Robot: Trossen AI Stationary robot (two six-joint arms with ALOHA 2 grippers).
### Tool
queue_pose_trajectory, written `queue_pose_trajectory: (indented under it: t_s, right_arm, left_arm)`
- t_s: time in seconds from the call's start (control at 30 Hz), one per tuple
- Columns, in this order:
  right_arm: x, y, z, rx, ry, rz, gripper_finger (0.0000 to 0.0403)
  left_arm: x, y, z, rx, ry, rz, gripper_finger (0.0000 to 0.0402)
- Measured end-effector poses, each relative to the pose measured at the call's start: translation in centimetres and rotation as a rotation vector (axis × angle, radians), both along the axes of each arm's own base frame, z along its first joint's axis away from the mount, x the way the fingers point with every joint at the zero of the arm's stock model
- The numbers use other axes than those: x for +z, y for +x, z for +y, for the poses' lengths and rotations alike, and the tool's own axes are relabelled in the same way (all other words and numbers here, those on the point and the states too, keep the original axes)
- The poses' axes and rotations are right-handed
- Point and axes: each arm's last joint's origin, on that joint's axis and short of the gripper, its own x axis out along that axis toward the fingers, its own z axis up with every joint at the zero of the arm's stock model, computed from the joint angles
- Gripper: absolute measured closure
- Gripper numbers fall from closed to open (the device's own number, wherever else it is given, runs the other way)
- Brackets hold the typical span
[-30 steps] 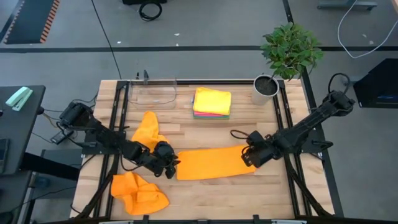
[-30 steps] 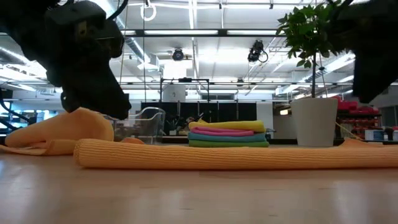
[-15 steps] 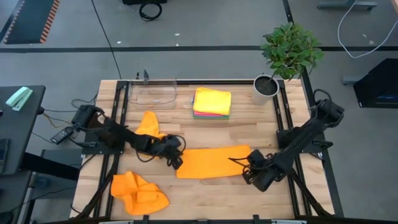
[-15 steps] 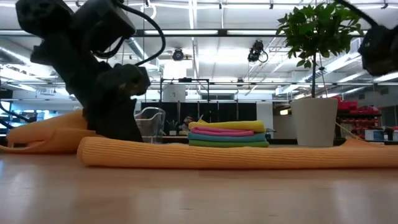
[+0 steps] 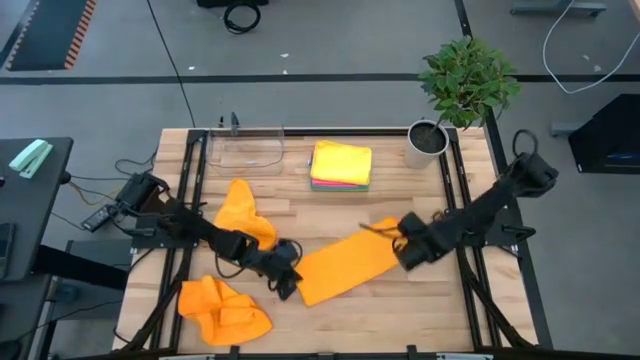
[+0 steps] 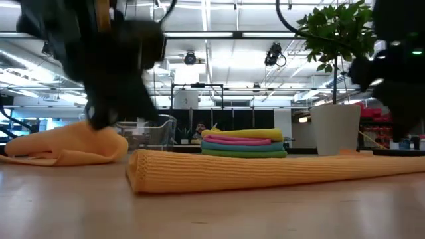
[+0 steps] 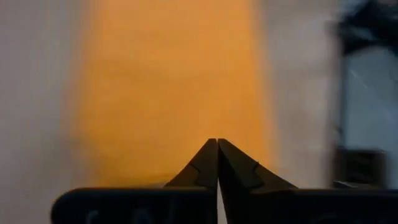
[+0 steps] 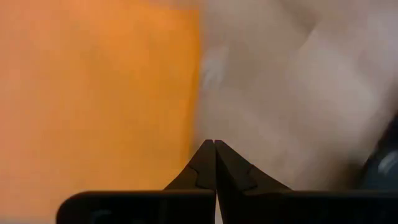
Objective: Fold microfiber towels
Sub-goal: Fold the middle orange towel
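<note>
While the long orange towel (image 5: 345,268) is lying slanted on the wooden surface (image 5: 330,215), you are looking at both arms working at its two ends. Take the stack of folded towels (image 5: 341,164) as your landmark. The long orange towel is lying in front of that stack, nearer to you, and well apart from it.

Your left tool (image 5: 286,284) is sitting at the towel's lower end, out to the left of the stack. Its two fingers (image 7: 205,167) are pressed together into a point, with orange cloth right ahead of them. Whether they are pinching the cloth, you cannot tell.

Your right tool (image 5: 402,243) is sitting at the towel's other end, out to the right of the stack. Its fingers (image 8: 204,165) are pressed together too, right at the edge of the orange cloth. You cannot tell if any cloth is caught between them.

Two more orange towels are lying crumpled to the left of the stack: one (image 5: 243,211) closer to it, one (image 5: 222,310) farther away. A clear tray (image 5: 245,150) is sitting just left of the stack, and a potted plant (image 5: 452,95) is standing to its right.
</note>
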Motion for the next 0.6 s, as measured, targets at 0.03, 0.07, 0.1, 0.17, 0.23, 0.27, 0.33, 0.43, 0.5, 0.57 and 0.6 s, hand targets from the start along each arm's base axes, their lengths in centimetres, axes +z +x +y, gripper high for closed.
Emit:
queue_pose_trajectory:
  t_s: [0.03,0.07,0.1,0.17,0.23,0.27,0.33,0.43,0.5,0.57,0.6]
  right_arm:
    - [0.5,0.1,-0.8,0.015,-0.016,-0.009,0.04]
    - [1.2,0.3,-1.6,0.024,-0.016,-0.043,0.04]
    - [2.0,0.6,-2.2,0.027,-0.009,-0.082,0.04]
    - [3.4,1.0,-2.7,0.039,0.023,-0.159,0.04]
    - [4.5,1.5,-2.0,0.081,0.072,-0.29,0.04]
    - [4.9,1.8,-1.2,0.105,0.102,-0.36,0.04]
    - [4.8,2.2,0.5,0.131,0.142,-0.445,0.04]
    - [3.5,3.4,3.7,0.115,0.194,-0.565,0.04]
    - [1.9,4.6,5.9,0.106,0.252,-0.638,0.04]
    - [0.1,5.9,7.8,0.088,0.287,-0.658,0.04]
    - [-0.8,6.2,8.5,0.074,0.285,-0.638,0.04]
  left_arm:
    - [0.9,0.5,-0.7,-0.043,0.015,-0.037,0.0383]
    - [1.8,1.0,-1.2,-0.091,0.045,-0.077,0.0381]
    - [2.9,1.6,-1.6,-0.139,0.086,-0.122,0.0381]
    - [5.0,2.8,-2.0,-0.22,0.19,-0.184,0.0386]
    - [6.5,3.5,-1.9,-0.308,0.332,-0.165,0.0394]
    - [7.0,3.7,-1.6,-0.356,0.405,-0.128,0.0395]
    - [7.4,3.7,-0.9,-0.447,0.526,-0.04,0.0392]
    - [7.1,3.4,-0.1,-0.566,0.649,0.03,0.0382]
    - [6.2,3.0,0.3,-0.627,0.706,0.044,0.0384]
    - [4.7,2.9,0.7,-0.662,0.74,0.045,0.0394]
    - [3.9,2.9,1.0,-0.673,0.751,0.049,0.0395]
